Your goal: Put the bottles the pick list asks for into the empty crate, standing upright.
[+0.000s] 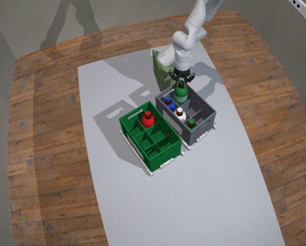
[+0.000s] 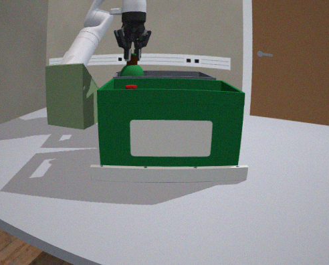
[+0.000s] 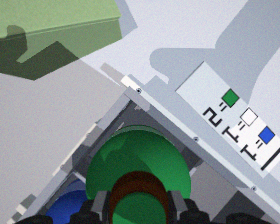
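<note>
My gripper [image 1: 181, 82] [image 2: 132, 59] [image 3: 138, 207] is shut on the neck of a green bottle [image 1: 180, 92] [image 2: 132, 71] [image 3: 136, 157]. The bottle is upright, partly inside the grey crate's [image 1: 206, 124] [image 3: 108, 116] back corner compartment, its shoulder above the rim. Its base is hidden. A blue bottle [image 1: 169, 106] [image 3: 73, 207], a white bottle [image 1: 181, 117] and another green bottle [image 1: 191, 123] stand in that crate's row beside the green crate [image 1: 169, 158] [image 2: 168, 107]. One red bottle [image 1: 148, 120] [image 2: 131, 87] stands in the green crate. The pick list [image 3: 193, 92] reads blue 1, white 1, green 2.
A light green block [image 1: 163, 74] [image 2: 66, 97] [image 3: 56, 17] stands behind the grey crate, close to the arm. Low white rails [image 1: 166, 163] [image 2: 168, 173] run along both crates' bases. The crates stand side by side, and both look level.
</note>
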Robot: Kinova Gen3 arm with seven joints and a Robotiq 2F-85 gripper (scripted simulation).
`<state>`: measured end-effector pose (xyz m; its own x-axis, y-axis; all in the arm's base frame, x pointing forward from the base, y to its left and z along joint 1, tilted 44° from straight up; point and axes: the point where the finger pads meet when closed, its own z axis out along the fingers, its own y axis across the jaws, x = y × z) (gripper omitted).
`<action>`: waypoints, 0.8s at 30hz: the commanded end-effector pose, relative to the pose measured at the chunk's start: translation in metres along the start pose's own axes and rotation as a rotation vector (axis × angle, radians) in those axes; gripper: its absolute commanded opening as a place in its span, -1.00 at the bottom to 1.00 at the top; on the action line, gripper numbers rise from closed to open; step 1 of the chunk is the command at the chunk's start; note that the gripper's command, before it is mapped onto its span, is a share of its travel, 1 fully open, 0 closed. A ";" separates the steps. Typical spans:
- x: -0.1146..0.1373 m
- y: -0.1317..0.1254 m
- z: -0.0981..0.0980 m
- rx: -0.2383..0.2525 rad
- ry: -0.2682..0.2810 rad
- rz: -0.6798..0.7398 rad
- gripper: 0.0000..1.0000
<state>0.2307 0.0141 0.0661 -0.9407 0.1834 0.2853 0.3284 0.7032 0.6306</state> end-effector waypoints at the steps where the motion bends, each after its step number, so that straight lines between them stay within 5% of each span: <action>1: 0.000 0.000 0.003 0.000 -0.001 0.000 -0.80; 24: 0.000 0.000 0.024 0.000 -0.001 0.000 -0.80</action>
<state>0.2288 0.0290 0.0505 -0.9407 0.1833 0.2854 0.3284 0.7032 0.6306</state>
